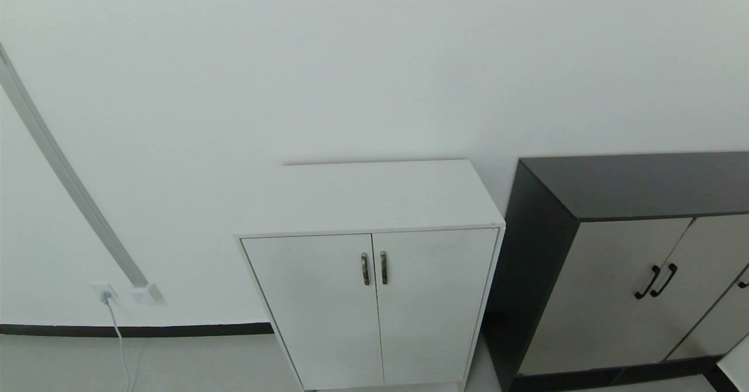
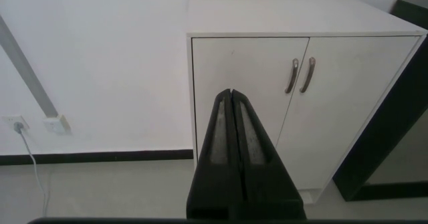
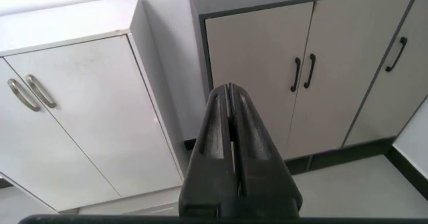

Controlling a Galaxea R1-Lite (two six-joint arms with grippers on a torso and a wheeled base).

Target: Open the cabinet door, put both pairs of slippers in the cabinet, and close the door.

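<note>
A white cabinet (image 1: 374, 298) with two shut doors stands against the wall, its two metal handles (image 1: 374, 268) side by side at the middle. In the left wrist view my left gripper (image 2: 231, 93) is shut and holds nothing, a short way in front of the white cabinet (image 2: 301, 97), level with its left door. My right gripper (image 3: 231, 89) is shut and holds nothing too; it hangs in front of the left door of the dark cabinet.
A black cabinet with grey doors (image 1: 626, 275) stands right beside the white one, with black handles (image 1: 655, 281). On the left wall are a socket with a plugged cable (image 1: 108, 298) and a slanting cable duct (image 1: 64, 169). Open floor lies left of the white cabinet.
</note>
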